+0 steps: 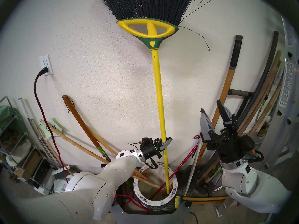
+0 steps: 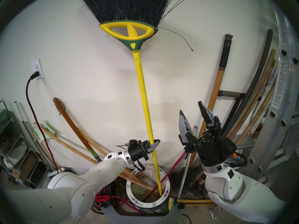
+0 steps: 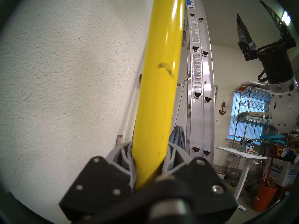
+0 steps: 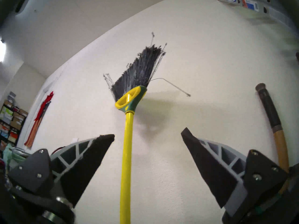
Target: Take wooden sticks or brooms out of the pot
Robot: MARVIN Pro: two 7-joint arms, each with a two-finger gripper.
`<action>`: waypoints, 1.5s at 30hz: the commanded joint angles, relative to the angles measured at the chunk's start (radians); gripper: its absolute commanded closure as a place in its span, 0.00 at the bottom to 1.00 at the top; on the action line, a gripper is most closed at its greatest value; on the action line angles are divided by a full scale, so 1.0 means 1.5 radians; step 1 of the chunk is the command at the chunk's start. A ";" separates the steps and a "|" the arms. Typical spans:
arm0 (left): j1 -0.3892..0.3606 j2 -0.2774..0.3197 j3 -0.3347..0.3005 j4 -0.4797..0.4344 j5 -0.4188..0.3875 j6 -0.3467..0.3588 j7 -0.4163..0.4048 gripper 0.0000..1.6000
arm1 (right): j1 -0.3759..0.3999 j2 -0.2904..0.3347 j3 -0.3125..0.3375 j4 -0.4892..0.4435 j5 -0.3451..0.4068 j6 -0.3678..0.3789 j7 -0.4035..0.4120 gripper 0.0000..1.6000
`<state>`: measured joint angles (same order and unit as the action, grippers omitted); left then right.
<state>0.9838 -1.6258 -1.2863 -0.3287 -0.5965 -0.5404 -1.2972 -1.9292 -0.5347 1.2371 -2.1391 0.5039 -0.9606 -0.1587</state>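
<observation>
While the left tool grips the pole, nothing is out of the pot yet.

broom: yellow pole (image 1: 159,96) stands near upright, bristles up against the wall (image 1: 97,65); butt end sits inside the pot (image 1: 142,197), at its right inner edge.

pot: white flowered rim, on the floor right in front of the robot. Several tan wooden poles (image 1: 77,144) lean out of its left side against the wall; a thin red stick (image 1: 186,159) leans out to the right.

left tool (image 1: 165,142): clamped on the yellow pole low down, a little above the rim, reaching in sideways from the left. The left wrist view shows the pole pinched between the pads.

right tool (image 1: 212,120): jaws spread wide, empty, pointing up; right of the pole and higher than the left tool, not touching it. In the right wrist view the pole runs up between its fingers, still apart from them.

step: broom extraction, grip secured, lift not done. My read: right arm is lining up for a second, higher hold.

next move: close right on the upper pole, then lift straight up until the butt clears the rim. Top-heavy; one low grip may let it tip. Watch the red stick beside the butt.

surroundings: more handles (image 1: 226,89) and an aluminium ladder (image 1: 289,73) on the right; wall outlet (image 1: 46,65) with a plugged cord and shelving (image 1: 14,138) on the left. Garage-type room, cluttered floor.
</observation>
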 commanded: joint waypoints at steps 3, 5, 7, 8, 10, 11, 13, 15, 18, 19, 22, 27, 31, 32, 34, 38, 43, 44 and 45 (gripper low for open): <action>-0.018 -0.013 0.000 -0.013 -0.008 0.000 -0.041 1.00 | 0.084 0.017 -0.092 0.039 0.045 0.032 0.102 0.00; -0.018 -0.013 0.000 -0.013 -0.008 0.000 -0.040 1.00 | 0.100 0.006 -0.104 0.059 0.051 0.046 0.122 0.00; -0.017 -0.013 0.000 -0.014 -0.007 0.000 -0.038 1.00 | 0.122 -0.008 -0.119 0.094 0.044 0.070 0.145 0.00; -0.017 -0.013 0.001 -0.014 -0.007 0.000 -0.036 1.00 | 0.117 -0.016 -0.114 0.102 0.043 0.077 0.150 0.00; -0.017 -0.013 0.001 -0.014 -0.006 0.000 -0.036 1.00 | 0.145 -0.035 -0.132 0.135 0.049 0.092 0.166 0.00; -0.017 -0.013 0.001 -0.014 -0.006 0.000 -0.035 1.00 | 0.139 -0.040 -0.124 0.136 0.049 0.107 0.169 0.00; -0.017 -0.013 0.001 -0.014 -0.006 0.000 -0.036 1.00 | 0.157 -0.064 -0.128 0.166 0.054 0.117 0.193 0.00; -0.017 -0.013 0.001 -0.014 -0.006 -0.001 -0.035 1.00 | 0.177 -0.084 -0.135 0.191 0.056 0.129 0.209 0.00; -0.017 -0.013 0.001 -0.014 -0.006 -0.001 -0.034 1.00 | 0.198 -0.107 -0.134 0.212 0.062 0.150 0.227 0.00; -0.017 -0.013 0.001 -0.014 -0.005 -0.001 -0.034 1.00 | 0.213 -0.122 -0.138 0.224 0.063 0.156 0.235 0.00; -0.016 -0.013 0.001 -0.015 -0.004 -0.001 -0.031 1.00 | 0.227 -0.136 -0.131 0.232 0.069 0.179 0.243 0.00; -0.016 -0.013 0.002 -0.015 -0.002 -0.002 -0.025 1.00 | 0.266 -0.176 -0.121 0.251 0.071 0.223 0.268 0.00; -0.016 -0.013 0.002 -0.015 -0.001 -0.002 -0.021 1.00 | 0.288 -0.201 -0.101 0.256 0.073 0.256 0.286 0.00; -0.016 -0.013 0.002 -0.015 -0.001 -0.002 -0.021 1.00 | 0.304 -0.214 -0.100 0.264 0.073 0.266 0.293 0.00; -0.015 -0.013 0.002 -0.015 0.000 -0.003 -0.020 1.00 | 0.312 -0.225 -0.090 0.267 0.072 0.283 0.303 0.00; -0.015 -0.013 0.002 -0.016 0.000 -0.003 -0.019 1.00 | 0.342 -0.252 -0.084 0.284 0.070 0.320 0.328 0.00; -0.015 -0.013 0.002 -0.016 0.001 -0.003 -0.019 1.00 | 0.381 -0.291 -0.086 0.308 0.074 0.365 0.364 0.00; -0.015 -0.013 0.002 -0.016 0.001 -0.003 -0.019 1.00 | 0.384 -0.296 -0.085 0.309 0.076 0.373 0.370 0.00; -0.015 -0.013 0.002 -0.016 0.001 -0.003 -0.020 1.00 | 0.396 -0.306 -0.086 0.317 0.074 0.383 0.380 0.00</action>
<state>0.9835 -1.6281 -1.2854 -0.3303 -0.5888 -0.5459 -1.2888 -1.4412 -0.8905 1.1120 -1.6955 0.6157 -0.4558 0.3510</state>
